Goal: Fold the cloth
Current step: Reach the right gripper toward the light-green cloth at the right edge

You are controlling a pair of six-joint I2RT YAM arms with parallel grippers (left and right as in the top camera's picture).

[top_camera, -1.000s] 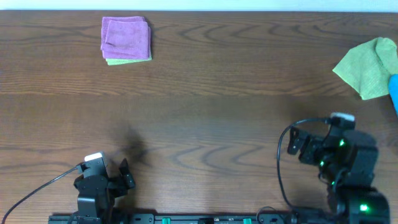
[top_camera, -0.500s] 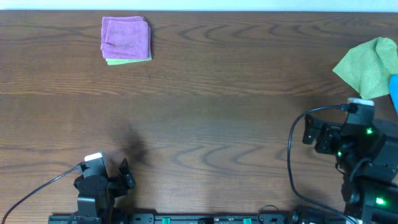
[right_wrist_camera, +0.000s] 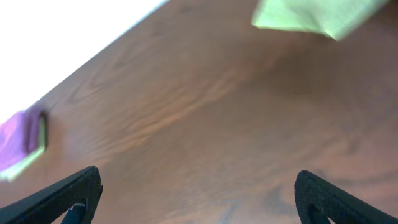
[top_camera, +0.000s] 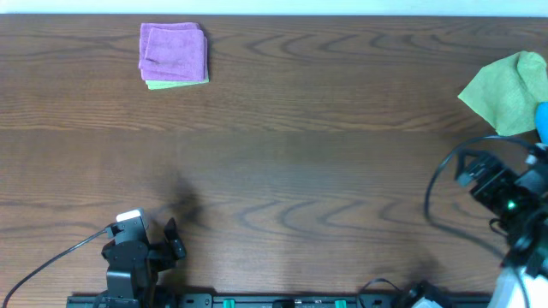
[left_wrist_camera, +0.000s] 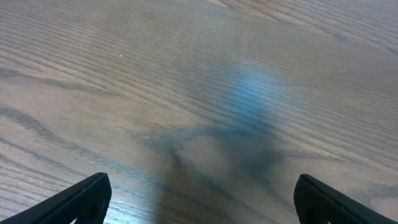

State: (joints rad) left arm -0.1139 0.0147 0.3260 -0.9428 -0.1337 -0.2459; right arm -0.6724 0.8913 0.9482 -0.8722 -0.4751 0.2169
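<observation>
At the far left of the table (top_camera: 300, 154), toward its back edge, sits a folded pile (top_camera: 174, 54): a purple cloth squared up on top of a green one, looking already finished. Nearer to you on that same side, the left gripper (left_wrist_camera: 202, 186) hangs low over bare wood, its fingers spread wide with nothing between them. It is well apart from any cloth. The middle of the table carries nothing. Moving right, the right gripper (right_wrist_camera: 198, 186) is likewise spread and empty, and its camera looks across the wood toward the back edge. The green cloth (top_camera: 509, 94) you are to fold lies loose and unfolded at the far right, toward the back, partly cut off by the edge of the overhead view. It sits as a rough diamond with one corner pointing left toward the table's middle. A blue object (top_camera: 543, 121), too cropped to identify, touches or overlaps its right side. From the right gripper, this cloth lies ahead and slightly to the right, in the upper right corner of the wrist view. The right arm is plainly the nearer one, so the first reach is probably its job, forward to the cloth's near corner.
</observation>
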